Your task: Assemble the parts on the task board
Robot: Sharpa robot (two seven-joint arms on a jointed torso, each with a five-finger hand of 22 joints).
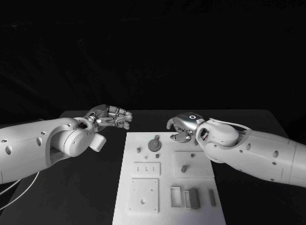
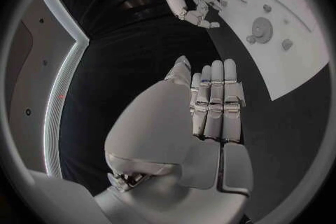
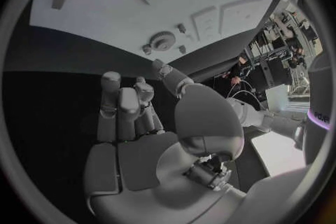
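The board (image 1: 168, 180) lies mid-table; grey parts, a gear (image 1: 155, 144) among them, sit on it; the left hand (image 1: 110, 116) hovers off the board's far left corner, fingers apart, holding nothing; the right hand (image 1: 183, 127) hangs over its far edge, likewise unladen.

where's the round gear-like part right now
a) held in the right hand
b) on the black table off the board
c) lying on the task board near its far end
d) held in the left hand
c: the gear-like part lies flat on the white task board near its far end, while the left hand and right hand both hold nothing.
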